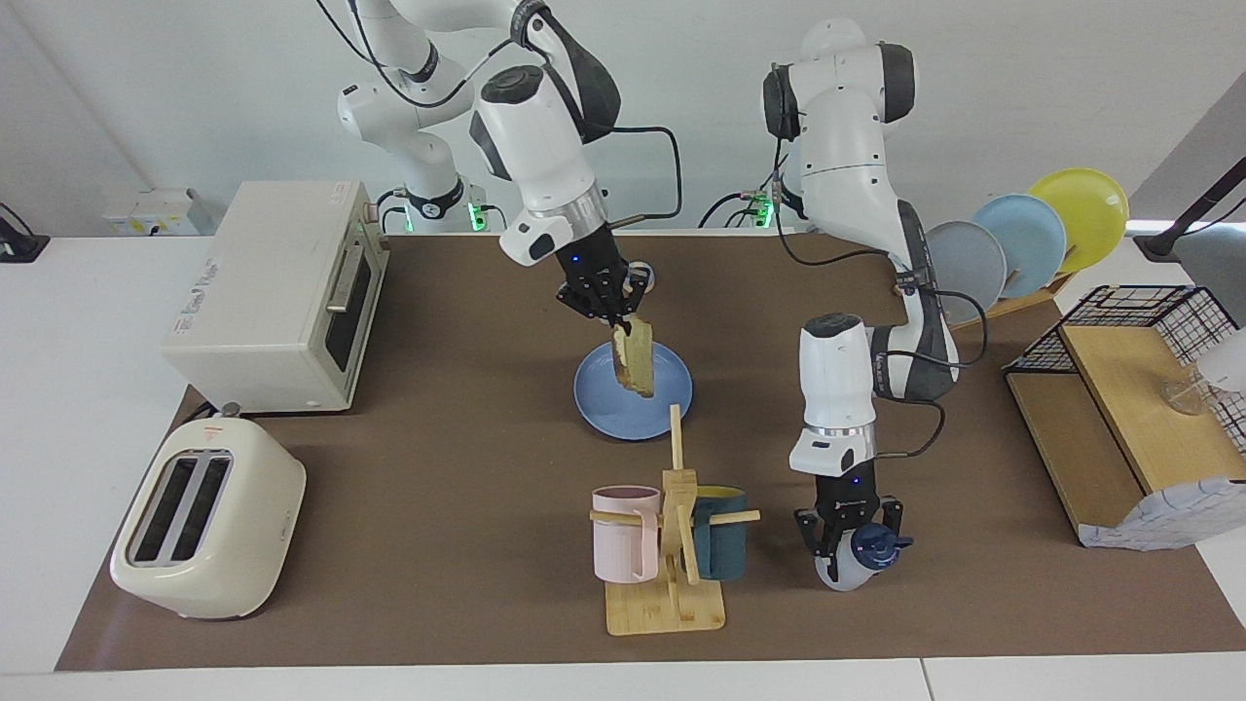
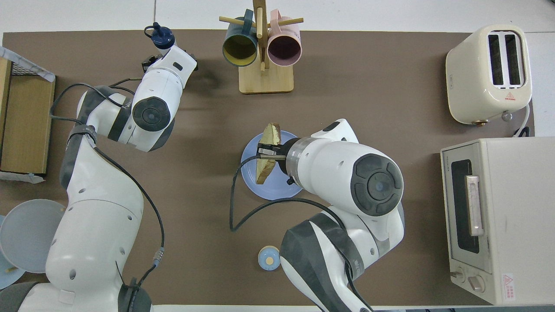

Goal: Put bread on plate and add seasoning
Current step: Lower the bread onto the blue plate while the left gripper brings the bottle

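The plate (image 1: 633,401) lies mid-table, with the bell (image 2: 269,258) nearer to the robots and the mug rack (image 1: 672,545) with 2 mugs farther from them. The bread (image 1: 635,356) hangs on edge over the plate. The seasoning bottle (image 1: 857,560) stands beside the mug rack, toward the left arm's end. The toaster (image 1: 206,521) and toaster oven (image 1: 273,292) sit at the right arm's end, the oven nearer to the robots.

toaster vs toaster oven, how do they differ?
The toaster is cream and rounded, with two slots in its top; the toaster oven is a paler, larger box with a front glass door and a bar handle. The toaster lies farther from the robots than the toaster oven. Both sit at the right arm's end of the table.
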Controlling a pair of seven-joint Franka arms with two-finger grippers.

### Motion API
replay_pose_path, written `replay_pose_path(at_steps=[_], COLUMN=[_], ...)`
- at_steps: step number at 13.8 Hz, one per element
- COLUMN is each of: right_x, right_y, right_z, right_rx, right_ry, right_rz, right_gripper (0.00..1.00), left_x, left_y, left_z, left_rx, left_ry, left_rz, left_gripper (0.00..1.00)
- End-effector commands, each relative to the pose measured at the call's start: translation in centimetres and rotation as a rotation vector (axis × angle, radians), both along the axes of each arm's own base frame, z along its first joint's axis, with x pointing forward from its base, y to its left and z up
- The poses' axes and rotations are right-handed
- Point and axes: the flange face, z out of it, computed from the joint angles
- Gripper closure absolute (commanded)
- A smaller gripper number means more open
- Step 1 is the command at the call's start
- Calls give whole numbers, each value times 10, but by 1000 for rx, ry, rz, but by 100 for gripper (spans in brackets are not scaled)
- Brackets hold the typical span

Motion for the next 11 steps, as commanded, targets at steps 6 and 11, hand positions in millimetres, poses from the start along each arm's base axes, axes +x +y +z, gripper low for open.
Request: replay_pose_path(at_steps=[6,11], right_x=[-11,-13], right_y=[-7,-6], right_z=[-47,-49], right_rx=[-28,-20], right_ry=[-80,-90], right_rz=[88,78], right_gripper=[100,100], left_x=[-11,-36], left_y=[4,4], left_z=[49,89], left_rx=[6,6], left_ry=[-5,50], left_rz=[-48,-73], left_gripper=[100,100])
